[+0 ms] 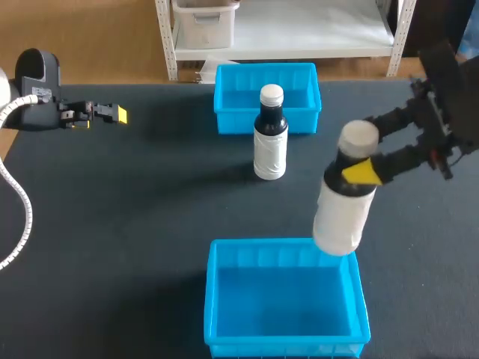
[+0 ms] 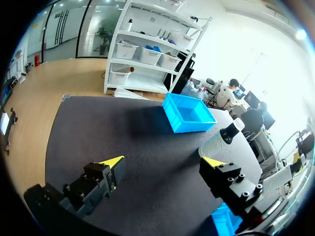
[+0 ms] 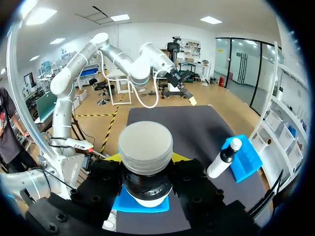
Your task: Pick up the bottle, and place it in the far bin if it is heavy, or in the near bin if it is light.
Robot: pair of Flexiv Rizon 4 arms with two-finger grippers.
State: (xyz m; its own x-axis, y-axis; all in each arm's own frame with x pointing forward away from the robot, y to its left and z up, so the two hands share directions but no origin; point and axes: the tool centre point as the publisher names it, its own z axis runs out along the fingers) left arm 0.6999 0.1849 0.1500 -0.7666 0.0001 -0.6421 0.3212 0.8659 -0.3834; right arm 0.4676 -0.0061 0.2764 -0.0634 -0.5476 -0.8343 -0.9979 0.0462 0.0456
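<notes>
Head view is showing our right claw (image 1: 359,153) clamping the bottle (image 1: 343,213) at its neck, one yellow-tipped finger on either side just under the pale cap. The white bottle is hanging roughly upright in the air, its base hovering over the far right corner of the near bin (image 1: 212,299), and we cannot tell whether it is touching the rim. The far bin (image 1: 232,120) is sitting well beyond the near bin, straight across the dark tabletop (image 1: 135,224). A dark-necked bottle (image 1: 270,142) with a white cap is standing upright beyond the near bin, just short of the far bin's front wall. Our left claw (image 1: 116,114) is hovering far off to the left of the near bin and well beyond it, its fingers spreading wide apart and gripping nothing.
</notes>
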